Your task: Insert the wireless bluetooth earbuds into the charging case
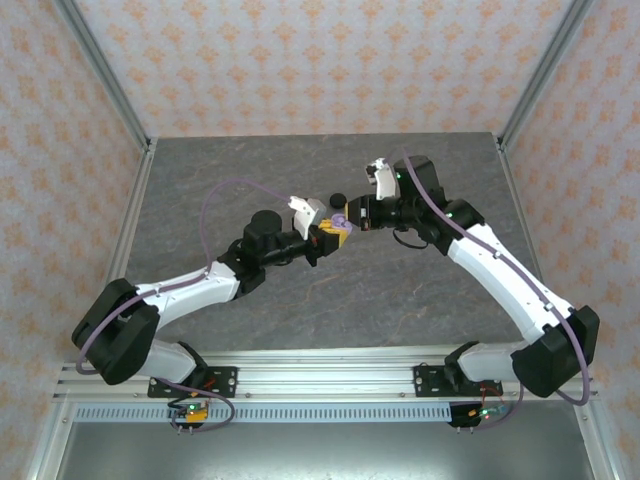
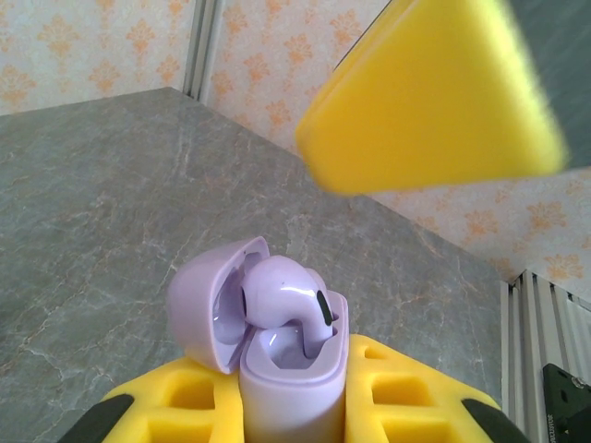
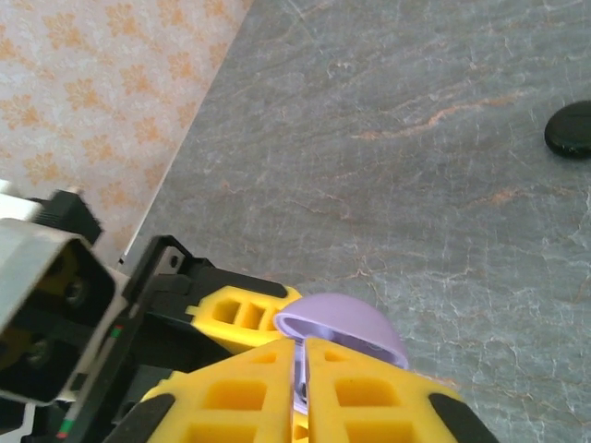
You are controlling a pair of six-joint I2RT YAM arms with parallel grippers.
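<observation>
The pale lavender glossy plastic earbud (image 2: 282,295) stands in the open lavender clamshell charging case (image 2: 291,397), and to me it doesn't look fully seated. It seems light, hard and slick, so I'd press gently on its rounded head. The left gripper (image 2: 294,374) pinches the case body. The right gripper (image 3: 301,365), its yellow fingers pressed together, hangs just above the earbud without touching it.

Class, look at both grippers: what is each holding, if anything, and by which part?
The left gripper clamps the lavender charging case by its lower body. The right gripper is shut, with nothing visibly held.
</observation>
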